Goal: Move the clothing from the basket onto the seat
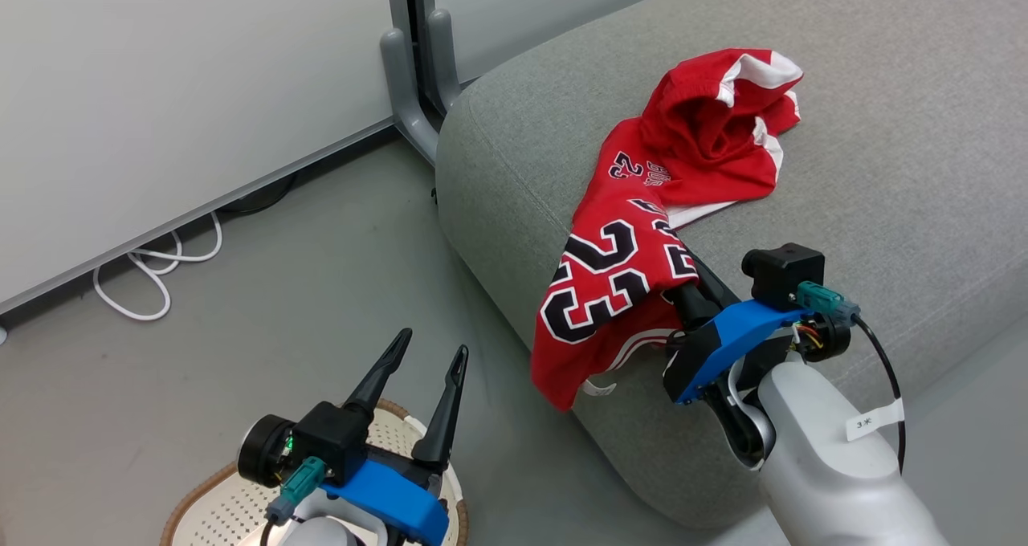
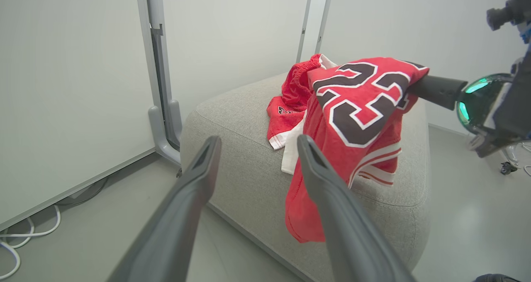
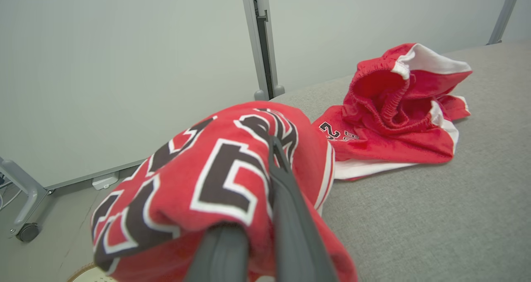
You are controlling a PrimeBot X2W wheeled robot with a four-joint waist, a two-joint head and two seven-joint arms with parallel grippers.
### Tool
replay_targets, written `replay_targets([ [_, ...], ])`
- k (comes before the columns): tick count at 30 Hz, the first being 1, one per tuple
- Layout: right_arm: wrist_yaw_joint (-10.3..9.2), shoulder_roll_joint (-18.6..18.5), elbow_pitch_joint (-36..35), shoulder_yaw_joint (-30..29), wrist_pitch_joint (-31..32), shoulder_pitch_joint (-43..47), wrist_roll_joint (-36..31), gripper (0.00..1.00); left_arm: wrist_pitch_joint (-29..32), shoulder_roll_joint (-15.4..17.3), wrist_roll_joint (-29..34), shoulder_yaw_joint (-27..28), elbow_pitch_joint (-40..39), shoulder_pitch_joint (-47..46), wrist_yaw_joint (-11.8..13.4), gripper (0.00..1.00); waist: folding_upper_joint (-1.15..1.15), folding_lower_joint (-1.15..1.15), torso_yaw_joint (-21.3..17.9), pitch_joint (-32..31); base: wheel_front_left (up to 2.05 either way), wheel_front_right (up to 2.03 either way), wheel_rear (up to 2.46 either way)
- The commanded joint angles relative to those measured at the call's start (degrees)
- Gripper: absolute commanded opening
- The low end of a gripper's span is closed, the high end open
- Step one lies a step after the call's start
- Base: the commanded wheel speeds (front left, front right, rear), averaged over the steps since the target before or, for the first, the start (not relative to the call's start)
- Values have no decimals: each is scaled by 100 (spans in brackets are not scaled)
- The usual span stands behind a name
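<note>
On the grey seat [image 1: 883,169] lie red shorts [image 1: 707,136] with white trim, bunched up. A red jersey [image 1: 610,289] numbered 23 is draped over my right gripper [image 1: 683,293], which is shut on it at the seat's front corner. Part of the jersey hangs down over the seat's edge. In the right wrist view the jersey [image 3: 199,178] covers one finger and the shorts [image 3: 394,120] lie beyond it. My left gripper [image 1: 434,344] is open and holds nothing, above the cream basket [image 1: 197,490] at the lower left. From the left wrist the jersey [image 2: 356,112] hangs over the seat [image 2: 232,120].
A grey partition post with a curved foot [image 1: 409,88] stands against the seat's far left corner, between white wall panels. A white cable [image 1: 152,273] loops on the floor by the wall. Grey floor [image 1: 321,289] lies between the basket and the seat.
</note>
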Motion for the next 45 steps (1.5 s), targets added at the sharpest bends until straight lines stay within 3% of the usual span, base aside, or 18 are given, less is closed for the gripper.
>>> replay_targets([
  [1,1,6,-26,10,-23,80,-3,0,-15,21,-29,3,-14,-75,-6,100,0,0,-25,-11,0,0,0],
  [8,1,5,-62,-73,-23,-8,39,0,-15,43,-9,19,-57,-57,-6,100,0,0,-46,48,0,0,0],
  [16,1,-60,-220,-412,-23,-746,-182,0,-15,169,90,44,-130,-239,-6,100,0,0,28,479,0,0,0],
  [25,1,-709,-510,-854,28,-2058,-245,0,-15,402,194,98,-302,-595,-6,100,0,0,205,1300,0,0,0],
  [34,1,-1572,-862,-2054,332,-3140,-549,0,-15,790,439,157,-869,-1243,-6,100,0,0,506,2687,0,0,0],
  [45,1,-1549,-38,-2942,196,-2786,-1078,0,-15,942,623,92,-1259,-1649,-6,100,0,0,769,3450,0,0,0],
])
